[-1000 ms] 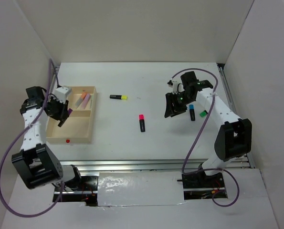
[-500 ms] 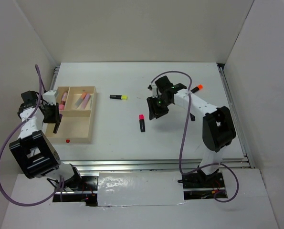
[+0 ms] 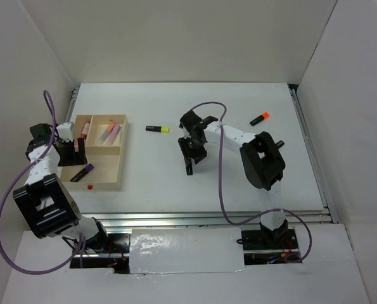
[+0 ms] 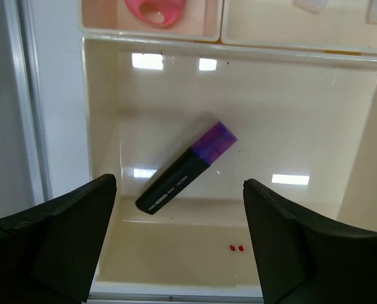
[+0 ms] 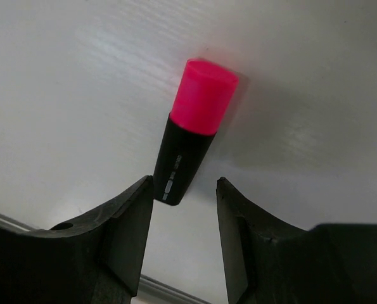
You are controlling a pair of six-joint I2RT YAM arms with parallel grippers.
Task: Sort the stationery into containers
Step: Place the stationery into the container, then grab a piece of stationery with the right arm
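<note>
The wooden tray (image 3: pixel 106 186) lies at the left with a red dot on its front rim. My left gripper (image 3: pixel 71 154) hovers open over its near compartment, where a black marker with a purple cap (image 4: pixel 185 169) lies loose on the floor, beyond the open left gripper (image 4: pixel 178 209). Pastel markers (image 3: pixel 111 133) rest in the far compartments. My right gripper (image 3: pixel 191 154) stands open over the pink-capped marker (image 5: pixel 191 133). That marker lies on the table, its black end just between the right gripper's (image 5: pixel 184 202) tips, unclamped.
A yellow-capped marker (image 3: pixel 157 129) lies on the table between the tray and the right gripper. An orange-capped marker (image 3: pixel 259 118) sits farther right. White walls close in the table on three sides.
My left gripper has opened and the purple-capped marker now lies in the tray. The right arm has swept left from the right side to the pink-capped marker.
</note>
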